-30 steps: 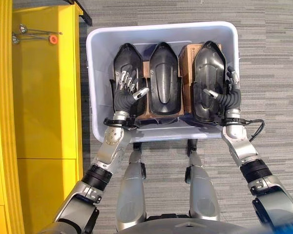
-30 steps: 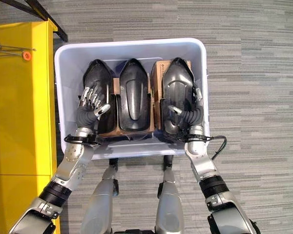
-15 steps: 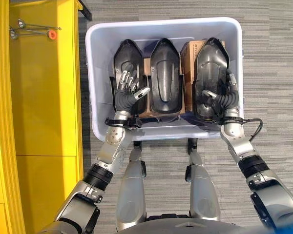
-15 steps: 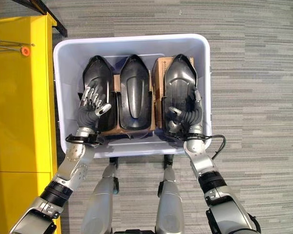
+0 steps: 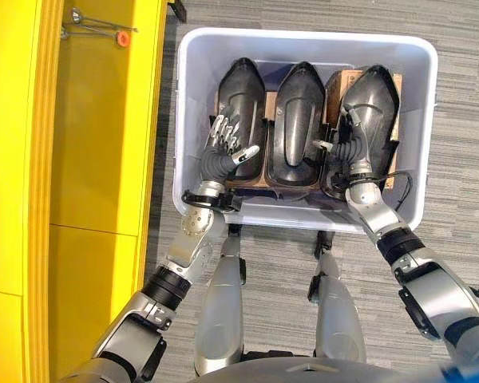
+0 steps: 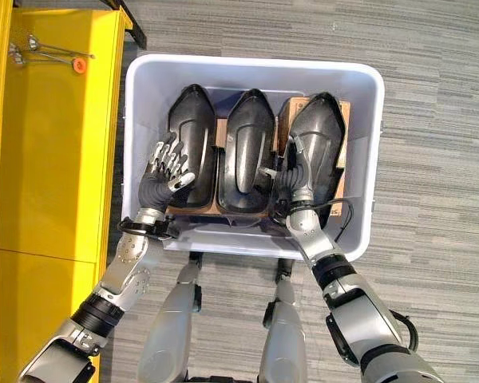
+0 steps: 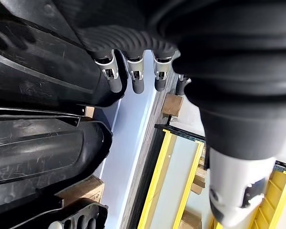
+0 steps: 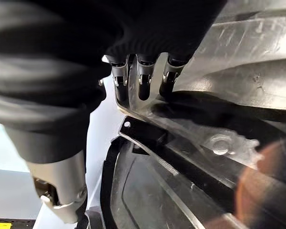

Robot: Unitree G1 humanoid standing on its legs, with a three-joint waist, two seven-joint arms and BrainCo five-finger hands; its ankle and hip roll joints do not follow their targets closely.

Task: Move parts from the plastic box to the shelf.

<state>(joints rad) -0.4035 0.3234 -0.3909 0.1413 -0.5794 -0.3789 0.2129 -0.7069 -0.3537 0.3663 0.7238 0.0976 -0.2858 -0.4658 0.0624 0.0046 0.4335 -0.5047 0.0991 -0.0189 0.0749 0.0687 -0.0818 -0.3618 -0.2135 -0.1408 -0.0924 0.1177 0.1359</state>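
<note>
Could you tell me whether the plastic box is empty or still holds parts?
Still loaded: three black parts stand side by side inside the plastic box.

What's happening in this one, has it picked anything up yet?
Not yet. The robot stands over a pale plastic box on the floor that holds three black moulded parts side by side on brown cardboard. Its left hand hovers with straight fingers over the left part. Its right hand is at the inner edge of the right part, fingers straight in the wrist view. The middle part is untouched. The yellow shelf stands to the robot's left.
</note>
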